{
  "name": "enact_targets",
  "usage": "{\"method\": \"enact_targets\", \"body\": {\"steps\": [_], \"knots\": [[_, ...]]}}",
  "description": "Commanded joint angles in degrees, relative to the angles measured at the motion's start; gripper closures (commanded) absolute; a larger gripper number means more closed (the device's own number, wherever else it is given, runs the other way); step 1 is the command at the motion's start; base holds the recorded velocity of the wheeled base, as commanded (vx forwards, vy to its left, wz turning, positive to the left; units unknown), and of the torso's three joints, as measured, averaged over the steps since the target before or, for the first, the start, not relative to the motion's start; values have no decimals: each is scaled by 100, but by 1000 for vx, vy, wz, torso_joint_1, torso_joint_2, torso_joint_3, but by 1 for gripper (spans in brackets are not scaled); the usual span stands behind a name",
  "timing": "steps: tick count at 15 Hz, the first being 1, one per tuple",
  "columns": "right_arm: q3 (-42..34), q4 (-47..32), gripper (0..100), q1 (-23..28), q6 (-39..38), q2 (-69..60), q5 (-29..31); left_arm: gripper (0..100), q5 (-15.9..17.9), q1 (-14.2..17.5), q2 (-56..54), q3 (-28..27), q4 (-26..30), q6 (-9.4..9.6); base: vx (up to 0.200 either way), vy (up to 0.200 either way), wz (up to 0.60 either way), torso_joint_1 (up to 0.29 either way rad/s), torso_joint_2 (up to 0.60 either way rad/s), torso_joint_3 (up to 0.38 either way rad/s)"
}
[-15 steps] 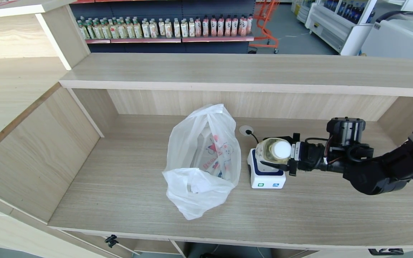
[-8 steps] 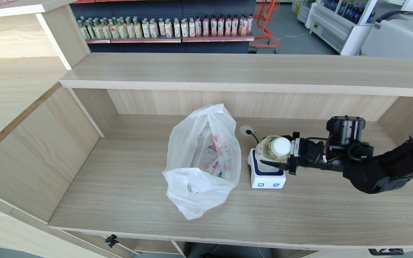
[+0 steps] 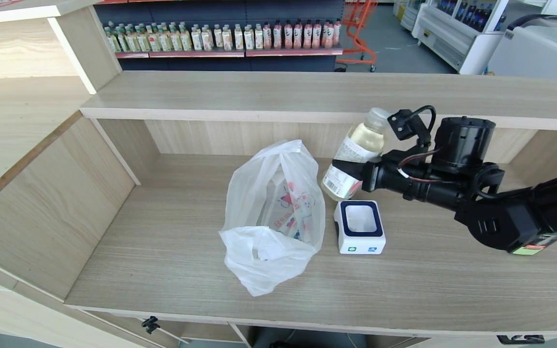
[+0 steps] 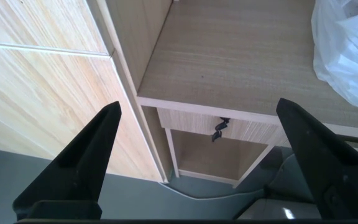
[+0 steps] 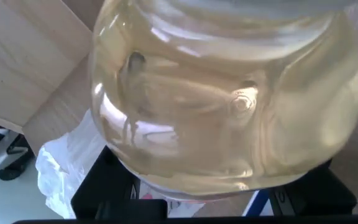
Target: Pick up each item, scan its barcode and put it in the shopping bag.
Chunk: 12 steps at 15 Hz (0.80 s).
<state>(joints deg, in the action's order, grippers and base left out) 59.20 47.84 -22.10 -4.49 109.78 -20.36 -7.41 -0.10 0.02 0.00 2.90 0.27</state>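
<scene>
My right gripper [image 3: 349,170] is shut on a clear bottle [image 3: 357,151] of pale yellow drink with a white cap. It holds the bottle tilted in the air, cap toward the back wall and barcode end down, just behind the white and blue scanner [image 3: 359,227]. The right wrist view looks along the bottle [image 5: 229,93] from very close. The white plastic shopping bag [image 3: 273,217] stands left of the scanner with its mouth up and a coloured print on it. My left gripper [image 4: 197,168] hangs open beyond the counter's front corner, holding nothing.
The work surface is a recessed wooden counter [image 3: 162,270] with a raised ledge [image 3: 307,96] behind and a side wall on the left. A cable runs from the scanner to a grommet [image 3: 332,175]. A drawer key [image 4: 219,127] hangs under the front edge.
The right arm has lifted the bottle off the scanner, tipping it from cap-toward-camera to a lean, and carried it up and back. The scanner's window is now uncovered.
</scene>
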Motion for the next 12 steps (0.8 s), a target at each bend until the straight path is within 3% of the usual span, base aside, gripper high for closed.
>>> {"method": "enact_targets", "body": {"steps": [1, 3, 6, 12], "knots": [[180, -37, 100, -488, -448, 422, 243, 0, -6, 1, -2, 0, 0, 0, 0, 0, 0, 0, 0, 0], [189, 6, 100, -699, -905, 712, 252, 0, 3, 1, -2, 0, 0, 0, 0, 0, 0, 0, 0, 0], [162, 472, 100, -840, -887, 1178, 243, 0, -6, 1, -2, 0, 0, 0, 0, 0, 0, 0, 0, 0], [180, 1668, 100, -1059, 510, 2294, 252, 0, 3, 1, -2, 0, 0, 0, 0, 0, 0, 0, 0, 0]]}}
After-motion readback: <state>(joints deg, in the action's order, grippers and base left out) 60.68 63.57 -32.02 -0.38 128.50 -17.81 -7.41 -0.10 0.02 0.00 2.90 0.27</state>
